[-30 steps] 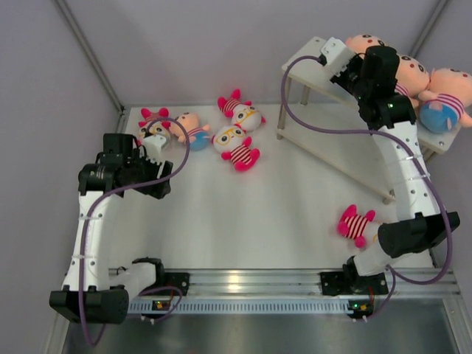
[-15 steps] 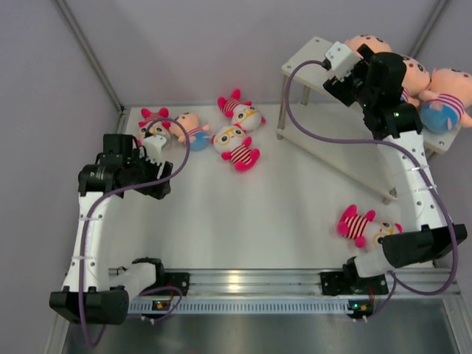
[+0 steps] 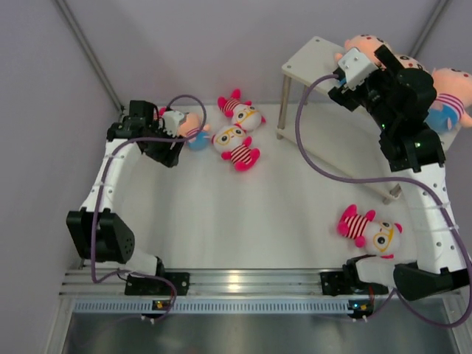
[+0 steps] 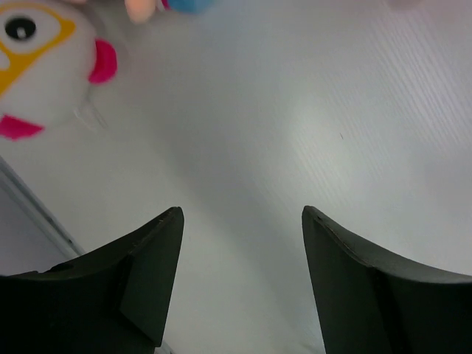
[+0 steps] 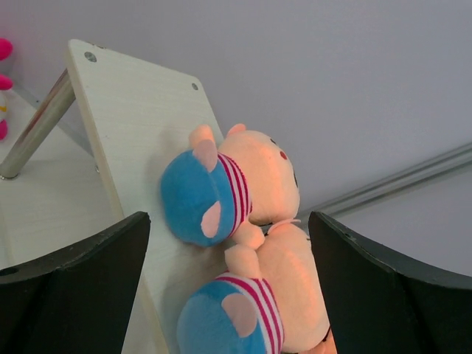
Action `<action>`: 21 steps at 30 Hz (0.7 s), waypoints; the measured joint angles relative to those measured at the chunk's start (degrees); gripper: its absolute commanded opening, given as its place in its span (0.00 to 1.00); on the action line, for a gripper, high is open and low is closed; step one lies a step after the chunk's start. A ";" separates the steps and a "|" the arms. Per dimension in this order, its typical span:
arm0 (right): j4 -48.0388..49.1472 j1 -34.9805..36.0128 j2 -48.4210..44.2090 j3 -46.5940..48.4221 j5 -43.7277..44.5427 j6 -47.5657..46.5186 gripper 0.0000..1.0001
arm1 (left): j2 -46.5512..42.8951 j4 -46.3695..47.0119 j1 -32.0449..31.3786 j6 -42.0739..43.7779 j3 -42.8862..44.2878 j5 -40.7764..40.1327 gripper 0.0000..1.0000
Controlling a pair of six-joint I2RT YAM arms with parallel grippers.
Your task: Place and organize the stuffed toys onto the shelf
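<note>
- Our right pincer (image 5: pixel 228 220) hangs with its jaws spread wide and nothing between them, over the top board of the shelf (image 5: pixel 125 110).
- Straight ahead of its fingertips, the first peach doll (image 5: pixel 247 181) lies on that board, blue shorts turned toward the wrist camera. The second peach doll (image 5: pixel 276 302) lies touching it, nearer the pincer.
- Seen from overhead, the third peach doll (image 3: pixel 451 94) rests to the right of that pincer, farther along the same board.
- Our left pincer (image 4: pixel 242 214) is also open, gripping nothing, above the bare white table (image 4: pixel 332 110).
- Ahead of its left finger we see a white-faced doll (image 4: pixel 37 66) with a yellow-rimmed eye. The fourth peach doll (image 3: pixel 193 131) lies just beside this pincer.
- To the right of the left pincer lie the far pink doll (image 3: pixel 242 110) and the near pink doll (image 3: pixel 236 146), close together.
- The lone pink doll (image 3: pixel 369 228) lies by the right arm's base, well apart from both pincers.
- A purple cable (image 3: pixel 310 151) loops from the right wrist across the shelf's front.
</note>
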 measured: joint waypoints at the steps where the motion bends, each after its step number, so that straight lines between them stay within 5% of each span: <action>1: 0.37 0.00 -1.03 -1.09 -0.63 0.02 0.89 | 2.51 2.86 -0.79 0.87 1.07 -0.15 0.72; 9: 3.39 0.02 -6.62 -7.54 -1.90 -0.07 0.89 | 24.65 18.43 -5.86 6.25 9.33 0.26 0.82; 14: 5.68 0.02 -8.85 -9.77 -2.27 0.02 0.89 | 36.06 25.70 -5.84 6.88 15.10 -3.13 0.80; 17: 6.82 0.02 -10.29 -11.54 -2.71 0.02 0.89 | 39.71 27.98 -5.90 7.28 17.64 -5.53 0.69; 21: 7.63 0.02 -10.97 -12.35 -3.26 0.15 0.89 | 42.10 30.10 -6.03 8.37 19.50 -7.43 0.34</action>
